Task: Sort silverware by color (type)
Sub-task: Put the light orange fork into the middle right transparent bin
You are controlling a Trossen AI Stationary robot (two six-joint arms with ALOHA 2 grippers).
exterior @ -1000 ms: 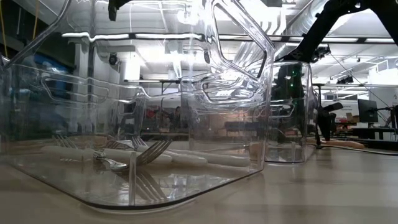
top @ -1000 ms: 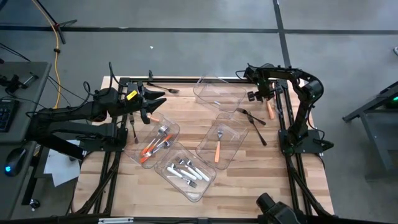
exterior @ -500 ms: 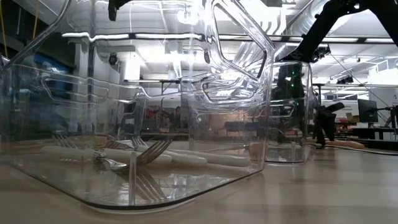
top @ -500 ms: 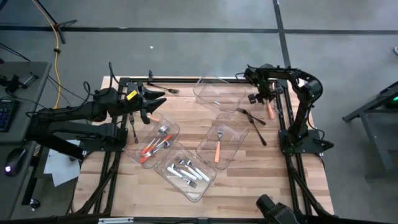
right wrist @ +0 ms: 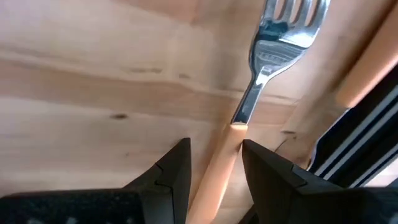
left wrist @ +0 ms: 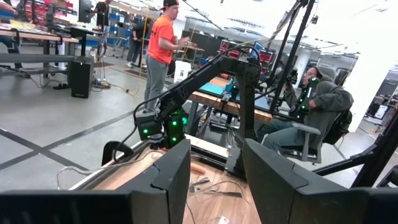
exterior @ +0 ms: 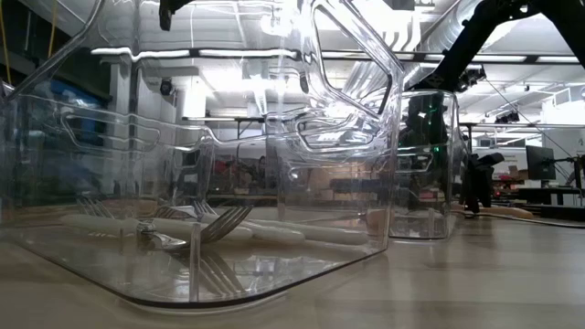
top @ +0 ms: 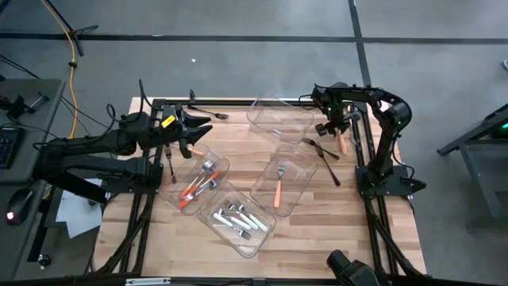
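right pincer astride orange-handled fork

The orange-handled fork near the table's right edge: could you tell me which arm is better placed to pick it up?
The right arm. Its open end effector straddles the orange-handled fork on the table, while the left end effector hovers across the table.

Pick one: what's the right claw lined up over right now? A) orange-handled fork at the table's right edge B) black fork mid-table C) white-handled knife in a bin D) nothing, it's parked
A: the right wrist view shows the right claw, fingers apart, straddling the handle of the orange-handled fork, which lies on bare wood at the table's right edge.
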